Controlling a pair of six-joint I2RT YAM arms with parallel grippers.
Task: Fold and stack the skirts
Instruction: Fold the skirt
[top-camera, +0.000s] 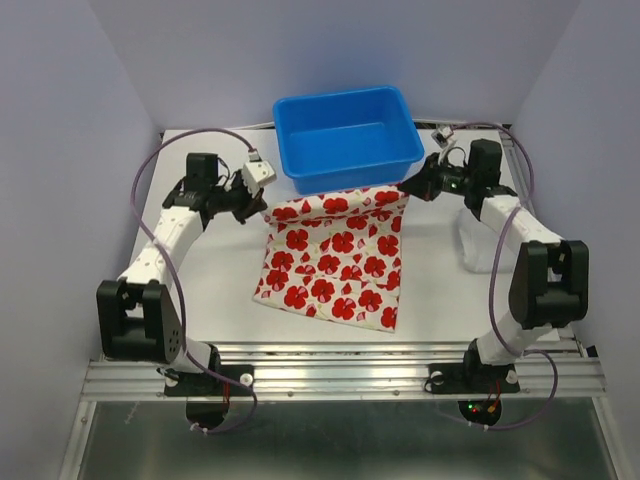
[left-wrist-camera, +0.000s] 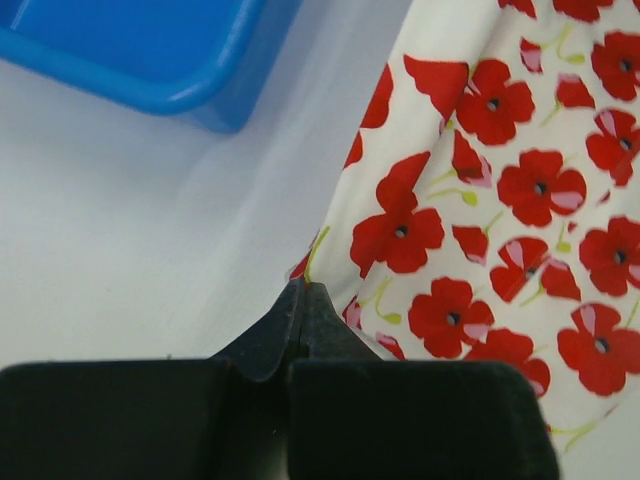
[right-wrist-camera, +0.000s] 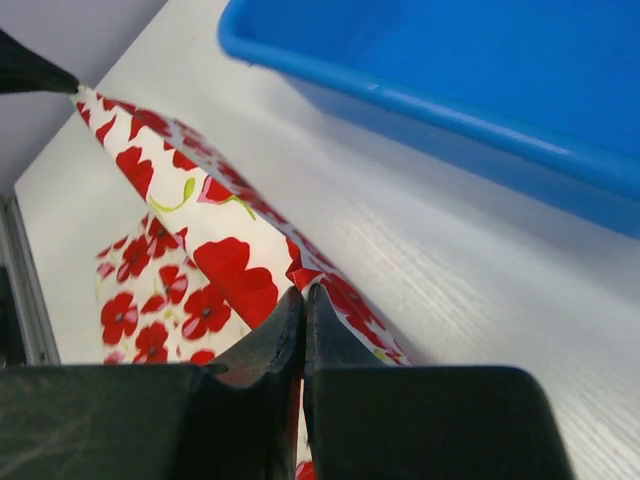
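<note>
The flowered skirt (top-camera: 335, 258), white with red blotches, lies in the middle of the table, its far edge lifted and stretched between my two grippers. My left gripper (top-camera: 262, 207) is shut on its far left corner (left-wrist-camera: 312, 262). My right gripper (top-camera: 408, 190) is shut on its far right corner (right-wrist-camera: 305, 278). In the right wrist view the taut edge runs up to the left gripper's tip (right-wrist-camera: 30, 70). The near part of the skirt rests flat on the table. A pale white cloth heap (top-camera: 478, 245), seemingly the plain white skirt, lies at the right under my right arm.
The blue tub (top-camera: 348, 135) stands at the back centre, just behind the lifted skirt edge; it shows in the left wrist view (left-wrist-camera: 130, 50) and the right wrist view (right-wrist-camera: 450, 90). A metal rail (top-camera: 340, 375) runs along the near table edge.
</note>
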